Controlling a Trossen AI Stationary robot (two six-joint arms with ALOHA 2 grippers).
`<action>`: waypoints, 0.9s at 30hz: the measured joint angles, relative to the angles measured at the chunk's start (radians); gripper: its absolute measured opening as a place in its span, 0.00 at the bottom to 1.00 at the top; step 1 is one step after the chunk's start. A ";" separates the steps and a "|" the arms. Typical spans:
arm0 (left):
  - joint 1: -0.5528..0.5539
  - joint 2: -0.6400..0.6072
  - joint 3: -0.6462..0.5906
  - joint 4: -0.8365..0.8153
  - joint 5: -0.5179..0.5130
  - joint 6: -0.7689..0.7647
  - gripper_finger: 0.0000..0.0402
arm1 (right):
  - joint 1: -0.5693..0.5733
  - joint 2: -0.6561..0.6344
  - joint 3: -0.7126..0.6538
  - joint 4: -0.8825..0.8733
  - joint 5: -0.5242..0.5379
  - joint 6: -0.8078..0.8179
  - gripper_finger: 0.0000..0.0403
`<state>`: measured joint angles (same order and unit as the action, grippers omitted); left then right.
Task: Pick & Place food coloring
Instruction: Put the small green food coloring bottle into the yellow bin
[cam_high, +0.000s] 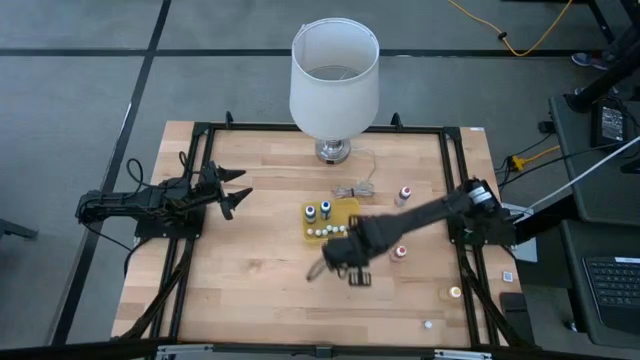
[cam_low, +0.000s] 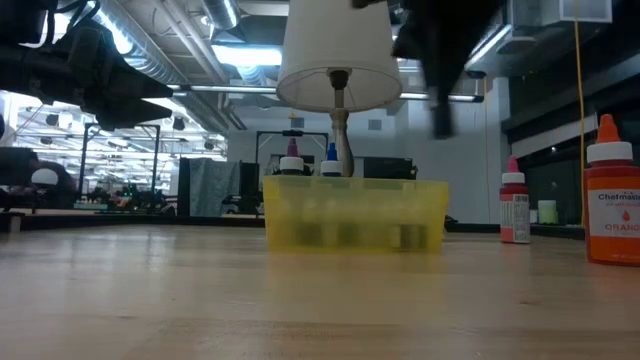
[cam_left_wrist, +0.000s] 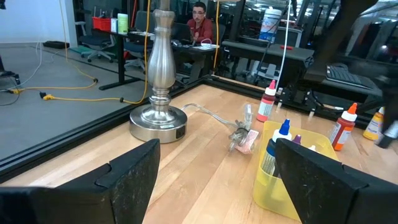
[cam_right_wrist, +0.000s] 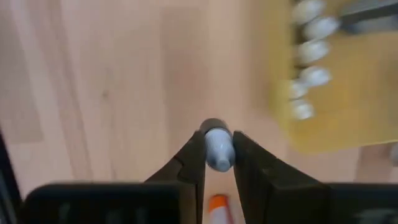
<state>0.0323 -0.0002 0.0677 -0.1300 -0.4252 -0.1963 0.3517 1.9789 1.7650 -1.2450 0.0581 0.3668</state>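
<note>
My right gripper (cam_right_wrist: 217, 152): fingers pinched on a small bottle with a pale blue-white cap (cam_right_wrist: 217, 148), held between the two dark pads (cam_right_wrist: 193, 163), cap toward my wrist camera
Where I am: in the high view my right gripper (cam_high: 338, 262) hangs over the bare wood just in front of the yellow tray (cam_high: 345, 208), lifted off the table; the low view shows only my dark arm above the tray
Held bottle: gripped at its upper part; its lower end is hidden behind the cap and I cannot tell its colour label
Yellow tray: translucent, standing near the table's middle in front of the lamp; one purple-topped and one blue-topped bottle (cam_high: 317, 211) stand upright in its far end, a row of white caps (cam_high: 328, 231) lies along its near edge
Other food coloring: a red-topped bottle (cam_high: 405, 193) stands right of the tray, an orange one (cam_high: 400, 252) right of my gripper, both apart from the tray; one more small bottle (cam_high: 455, 293) stands near the right frame rail
My left gripper (cam_high: 232, 190): fingers spread wide, nothing between them, parked over the left side of the table well apart from the tray
Lamp (cam_high: 334, 85): white shade on a metal base at the far edge, its cord coiled beside the tray
Room: a person sits at a desk beyond the table, seen in my left wrist view
</note>
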 joint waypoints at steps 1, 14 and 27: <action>0.000 0.000 0.000 0.000 0.000 0.000 0.77 | -0.025 0.000 0.012 -0.002 0.001 -0.018 0.16; 0.000 0.000 0.000 0.000 0.000 0.000 0.77 | -0.312 0.000 0.093 -0.037 0.028 -0.143 0.17; 0.000 0.000 0.000 0.000 0.000 0.000 0.78 | -0.355 0.081 0.093 0.022 0.027 -0.109 0.18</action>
<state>0.0326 -0.0002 0.0677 -0.1299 -0.4252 -0.1959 -0.0034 2.0595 1.8584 -1.2231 0.0850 0.2581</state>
